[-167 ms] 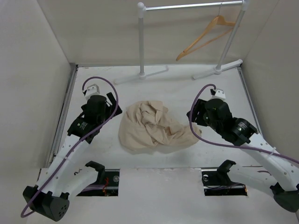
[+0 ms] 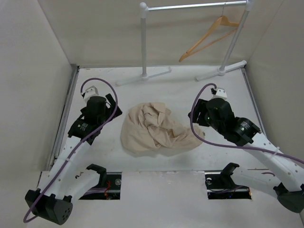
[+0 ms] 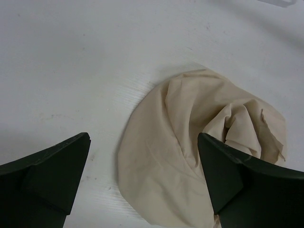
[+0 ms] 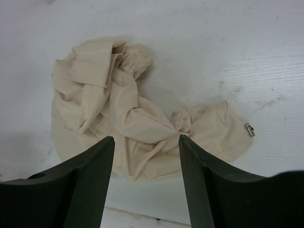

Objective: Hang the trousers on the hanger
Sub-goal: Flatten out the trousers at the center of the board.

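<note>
At either side of the heap, the left fingers [image 3: 52, 175] and right fingers [image 4: 85, 175] are hovering, the left spread wide and the right half open, gripping nothing. Between them the trousers [image 2: 154, 128] are lying crumpled mid-bench [image 2: 190, 80], legs tangled. The hanger [image 2: 209, 35] is dangling bare from the white rack [image 2: 144, 38] at the back, well apart, so the whole task is waiting. A small metal piece [image 4: 249, 129], possibly a clasp, is showing at the cloth's edge. Only the bunching is looking like an obstacle.
</note>
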Controlling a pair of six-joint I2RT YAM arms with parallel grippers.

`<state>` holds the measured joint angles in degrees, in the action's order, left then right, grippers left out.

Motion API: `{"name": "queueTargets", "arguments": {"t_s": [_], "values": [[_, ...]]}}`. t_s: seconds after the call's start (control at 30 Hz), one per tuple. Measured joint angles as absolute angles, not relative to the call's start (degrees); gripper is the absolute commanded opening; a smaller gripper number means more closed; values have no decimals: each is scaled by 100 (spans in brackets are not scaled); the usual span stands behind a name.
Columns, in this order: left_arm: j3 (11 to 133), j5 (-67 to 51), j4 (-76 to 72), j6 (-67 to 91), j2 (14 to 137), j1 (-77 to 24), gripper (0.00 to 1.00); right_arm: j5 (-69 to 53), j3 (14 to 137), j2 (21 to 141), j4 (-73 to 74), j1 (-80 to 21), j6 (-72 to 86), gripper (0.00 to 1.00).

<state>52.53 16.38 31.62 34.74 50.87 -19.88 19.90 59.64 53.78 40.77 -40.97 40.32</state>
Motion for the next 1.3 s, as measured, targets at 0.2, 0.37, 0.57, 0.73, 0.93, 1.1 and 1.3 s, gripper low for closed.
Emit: {"name": "queueTargets", "arguments": {"t_s": [0.2, 0.37, 0.57, 0.73, 0.93, 1.1, 1.3], "values": [[5253, 1570, 3166, 3605, 4928, -1627, 100, 1772, 6501, 5833, 4010, -4329, 3811, 13], [5199, 1747, 3339, 4025, 4329, -1413, 98, 1302, 7467, 6899, 3872, -4709, 3573, 8], [4993, 1619, 3844, 4412, 3946, -886, 15, 676, 9275, 9194, 3540, -5074, 3253, 18], [4348, 1409, 4344, 4740, 3948, -390, 35, 447, 11015, 11343, 3614, -5072, 2971, 55], [4042, 1223, 4799, 4921, 3319, 222, 49, 462, 13200, 13546, 4136, -5131, 2722, 66], [3959, 978, 4831, 4974, 3194, 307, 51, 1188, 14145, 14652, 5081, -5264, 2674, 72], [3898, 880, 4845, 5011, 3006, 362, 52, 1940, 14247, 14787, 5892, -5406, 2687, 4]]}}
